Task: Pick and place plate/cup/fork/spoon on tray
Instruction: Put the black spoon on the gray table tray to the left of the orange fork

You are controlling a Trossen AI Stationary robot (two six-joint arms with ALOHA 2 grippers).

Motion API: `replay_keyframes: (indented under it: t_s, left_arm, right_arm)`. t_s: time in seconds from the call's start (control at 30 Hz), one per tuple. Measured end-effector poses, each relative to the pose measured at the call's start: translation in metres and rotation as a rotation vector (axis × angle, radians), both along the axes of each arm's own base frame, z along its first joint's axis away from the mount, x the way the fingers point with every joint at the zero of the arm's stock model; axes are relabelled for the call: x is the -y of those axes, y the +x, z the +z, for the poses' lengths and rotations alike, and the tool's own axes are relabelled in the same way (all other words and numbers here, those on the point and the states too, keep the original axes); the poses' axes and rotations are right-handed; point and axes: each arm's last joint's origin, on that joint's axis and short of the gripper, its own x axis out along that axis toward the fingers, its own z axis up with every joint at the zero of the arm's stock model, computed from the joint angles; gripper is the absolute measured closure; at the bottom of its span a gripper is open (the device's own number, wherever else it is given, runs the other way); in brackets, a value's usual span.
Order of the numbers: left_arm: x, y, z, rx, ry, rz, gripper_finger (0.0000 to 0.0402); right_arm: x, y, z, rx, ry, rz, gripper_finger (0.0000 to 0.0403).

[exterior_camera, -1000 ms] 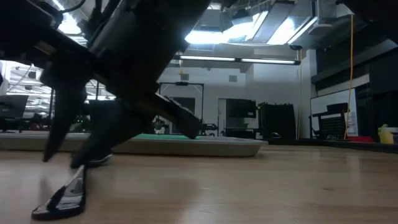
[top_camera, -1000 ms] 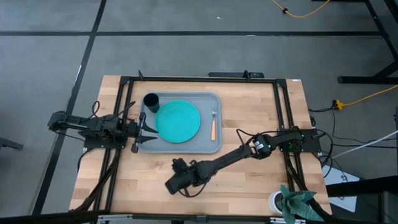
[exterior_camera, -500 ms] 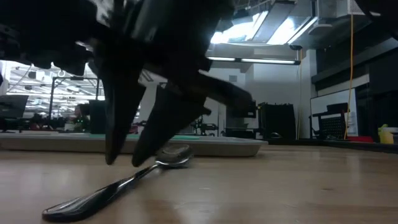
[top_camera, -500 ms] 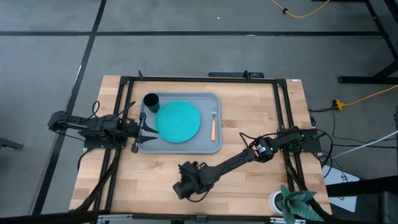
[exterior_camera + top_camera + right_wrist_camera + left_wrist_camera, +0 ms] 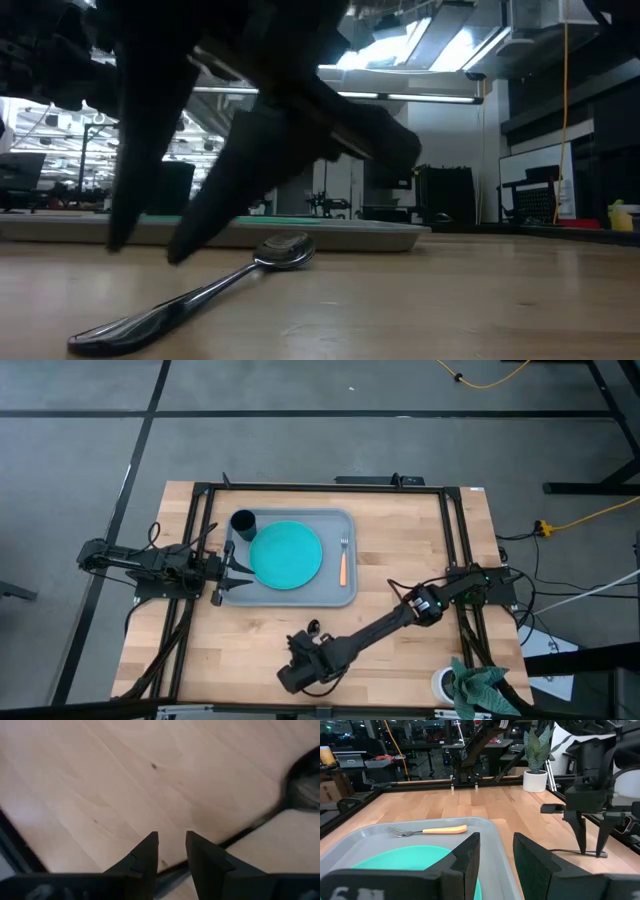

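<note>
The grey-blue tray (image 5: 340, 592) holds the teal plate (image 5: 286, 554), the dark cup (image 5: 242, 522) and the orange-handled fork (image 5: 343, 564). The dark spoon (image 5: 220, 290) lies flat on the wood near the table's near edge, its bowl (image 5: 313, 627) toward the tray. My right gripper (image 5: 143, 252) points down over the spoon's handle. It is open. It does not touch the handle. My left gripper (image 5: 495, 855) waits open at the tray's left rim (image 5: 222, 568).
A white pot with a green plant (image 5: 468, 685) stands at the near right corner. Black frame rails (image 5: 455, 550) run along the table's left and right sides. Bare wood lies between the tray and the near edge.
My right gripper has moved toward the table's near edge. A second ago the spoon lay on the wood, pointing another way. It has swung round and still lies flat.
</note>
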Motion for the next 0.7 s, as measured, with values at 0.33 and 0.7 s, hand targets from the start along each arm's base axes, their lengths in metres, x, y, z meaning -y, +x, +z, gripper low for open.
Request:
replay_keyframes:
  t_s: [0.33, 0.7]
  left_arm:
    - [0.000, 0.000, 0.000, 0.000, 0.000, 0.000, 0.0291]
    - [0.000, 0.000, 0.000, 0.000, 0.000, 0.000, 0.0291]
  right_arm:
    - [-0.011, -0.014, -0.004, -0.071, -0.003, -0.035, 0.0297]
    - [-0.018, -0.020, 0.011, 0.013, -0.104, -0.086, 0.0297]
